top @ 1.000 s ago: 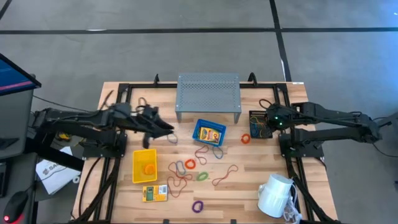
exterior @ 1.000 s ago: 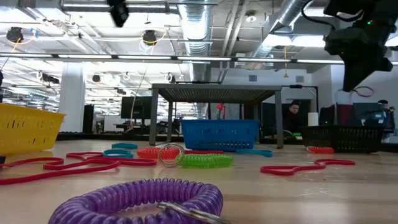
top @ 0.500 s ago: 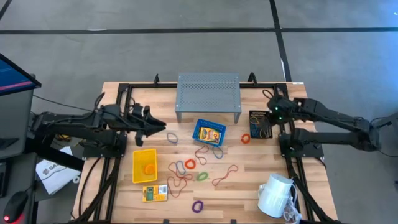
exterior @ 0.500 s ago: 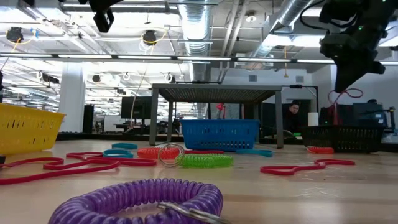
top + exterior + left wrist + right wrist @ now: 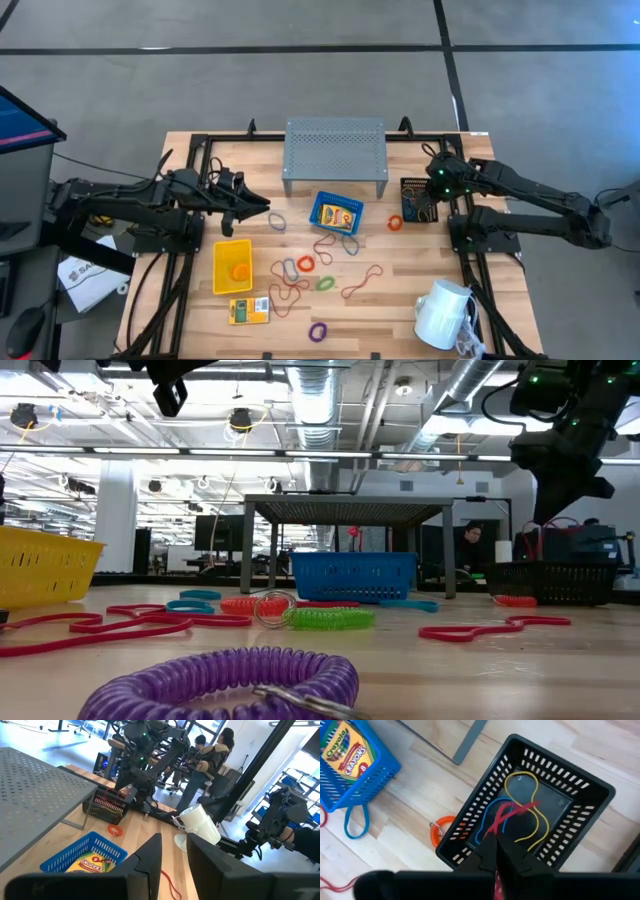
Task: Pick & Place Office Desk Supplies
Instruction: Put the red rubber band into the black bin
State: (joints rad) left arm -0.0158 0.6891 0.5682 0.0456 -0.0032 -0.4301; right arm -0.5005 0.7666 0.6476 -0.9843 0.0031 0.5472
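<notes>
Both arms have moved a little since a second ago. Back then the left arm reached barely further out over the counter (image 5: 400, 290); now it has pulled back only slightly toward the left side, and the left gripper (image 5: 262, 205) hangs in the air above the wood, near the grey metal riser (image 5: 335, 150). Its two fingers stand a little apart, and nothing is between them. The right gripper (image 5: 432, 190) has slid along too and now hangs right over the black mesh bin (image 5: 540, 815). Its fingers are pinched tight on a red loop (image 5: 506, 815), which dangles down into the bin. A blue loop and a yellow loop already lie on the bin's floor. I think this means the red loop is just about to be dropped in, so one more thing will soon be put away. Lots of work is left, though. Red, orange, green and blue loops are spread over the middle of the counter, a purple loop (image 5: 318, 331) lies near the front edge, and an orange loop (image 5: 395, 223) sits just beside the black bin. The blue bin (image 5: 336, 213) holds a yellow crayon packet, the yellow bin (image 5: 232, 267) holds something small and orange, and another yellow packet (image 5: 249, 311) lies on the wood in front of it. The white mug (image 5: 441, 313) lies near the front right corner.
</notes>
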